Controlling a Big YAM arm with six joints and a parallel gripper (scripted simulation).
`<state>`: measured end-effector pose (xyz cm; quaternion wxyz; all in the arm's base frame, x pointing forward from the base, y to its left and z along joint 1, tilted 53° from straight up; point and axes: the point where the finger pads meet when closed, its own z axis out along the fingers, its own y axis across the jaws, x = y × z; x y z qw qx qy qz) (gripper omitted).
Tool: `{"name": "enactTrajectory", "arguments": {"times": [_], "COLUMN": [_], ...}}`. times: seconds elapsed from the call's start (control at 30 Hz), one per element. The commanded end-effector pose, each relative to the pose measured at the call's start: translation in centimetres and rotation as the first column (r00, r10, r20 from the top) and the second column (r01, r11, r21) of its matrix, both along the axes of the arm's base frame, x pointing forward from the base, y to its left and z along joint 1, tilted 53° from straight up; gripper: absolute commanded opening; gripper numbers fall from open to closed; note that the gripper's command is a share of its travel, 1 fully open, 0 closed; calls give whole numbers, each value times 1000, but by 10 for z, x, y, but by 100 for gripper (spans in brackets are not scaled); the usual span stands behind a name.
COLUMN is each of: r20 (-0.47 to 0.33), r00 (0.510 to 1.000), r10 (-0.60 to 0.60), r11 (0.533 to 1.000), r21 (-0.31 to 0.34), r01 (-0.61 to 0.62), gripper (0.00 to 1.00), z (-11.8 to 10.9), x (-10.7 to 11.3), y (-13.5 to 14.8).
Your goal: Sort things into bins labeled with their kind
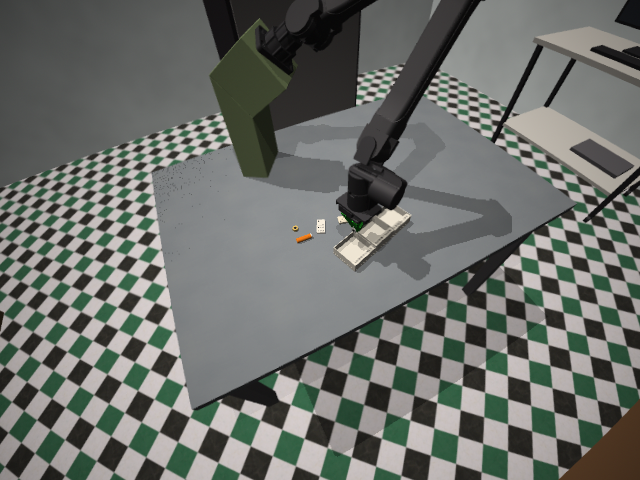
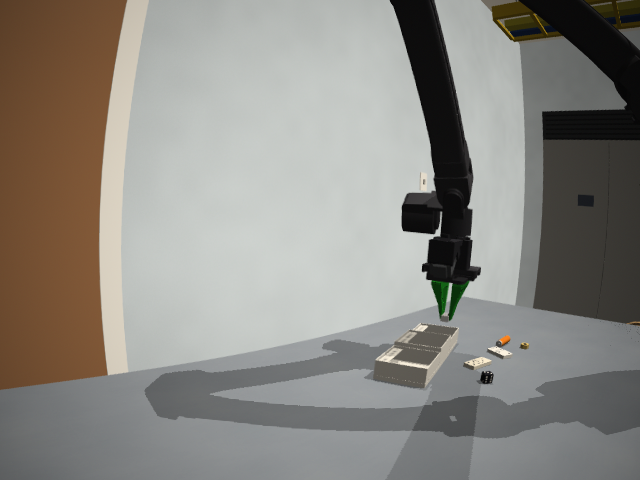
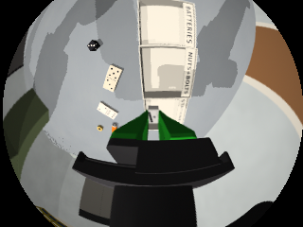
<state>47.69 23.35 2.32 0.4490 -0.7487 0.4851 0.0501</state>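
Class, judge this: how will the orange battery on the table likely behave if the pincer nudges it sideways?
The orange battery lies on its side and looks cylindrical, so it will probably roll. It seems rigid and smooth, so it may slip. It rests near a domino and could bump it.

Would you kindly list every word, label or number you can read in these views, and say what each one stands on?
"BATTERIES": label on the far bin, wrist view.
"NUTS + BOLTS": label on the middle bin, wrist view.
The near bin has its label hidden by the gripper.
Domino pips: too small to count.
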Motion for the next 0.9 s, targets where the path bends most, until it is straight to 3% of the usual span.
{"name": "enactTrajectory", "arguments": {"times": [0.0, 0.03, 0.23, 0.27, 0.3, 0.43, 0.53, 0.63, 0.73, 0.87], "r20": [-4, -4, -3, -3, -3, 24, 25, -3, -3, -10], "r00": [999, 1000, 1000, 1000, 999, 999, 999, 1000, 999, 999], "r10": [50, 17, 15, 14, 50, 48, 48, 13, 45, 41], "r11": [999, 1000, 1000, 1000, 999, 999, 999, 1000, 999, 999], "r21": [-17, -16, -16, -16, -17, -16, -15, -18, -18, -19], "r01": [-50, -18, -15, -15, -50, -47, -48, -13, -45, -41], "gripper": [9, 9, 9, 9, 9, 9, 9, 9, 9, 9], "z": [-8, -9, -13, -14, -14, -1, -1, -13, -13, -16], "x": [-2, 11, 38, 39, 30, 26, 26, 36, 30, 27], "y": [8, -11, -29, -30, -11, -9, -9, -27, -11, -14]}}
